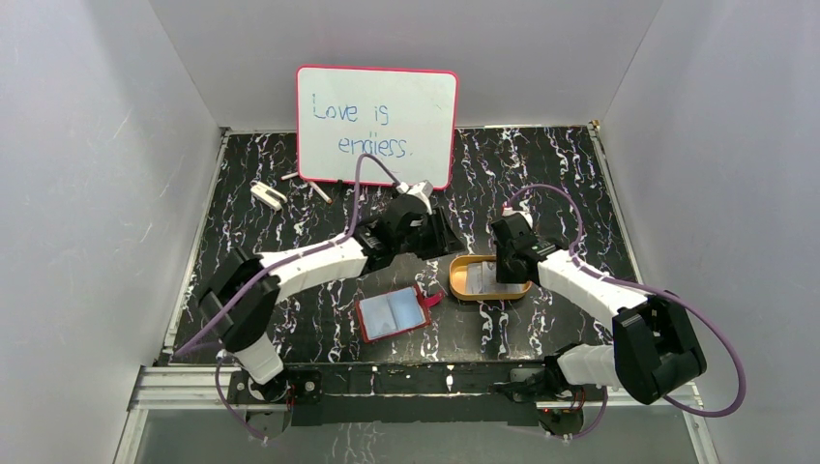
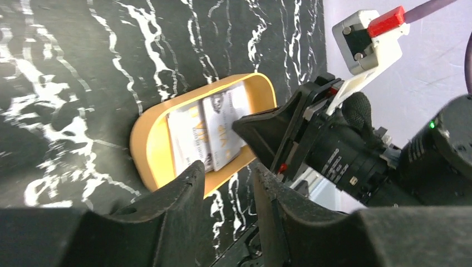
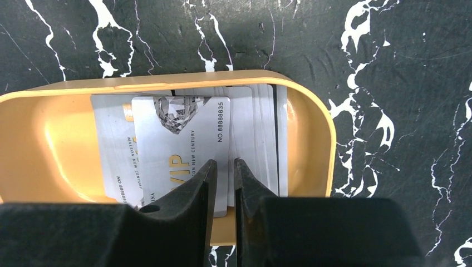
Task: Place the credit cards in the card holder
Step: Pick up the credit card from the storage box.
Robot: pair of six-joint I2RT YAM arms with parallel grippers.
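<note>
The credit cards (image 3: 178, 139) lie as a fanned pile of several pale cards in an orange-rimmed tray (image 3: 311, 139). My right gripper (image 3: 225, 162) hovers over the pile, its jaws a narrow gap apart above the right edge of the top "VIP" card, gripping nothing. The card holder (image 1: 392, 314), a dark-red wallet, lies open on the table left of the tray (image 1: 462, 290), lining up. My left gripper (image 1: 447, 240) is open and empty just behind and left of the tray. In the left wrist view it (image 2: 228, 167) faces the tray (image 2: 147, 150), the cards (image 2: 206, 130) and the right gripper's fingers (image 2: 261, 130).
A pink-framed whiteboard (image 1: 377, 121) stands at the back. A small white object (image 1: 266, 193) and two short sticks (image 1: 319, 191) lie at the back left. White walls enclose the black marbled table (image 1: 541, 174) on three sides.
</note>
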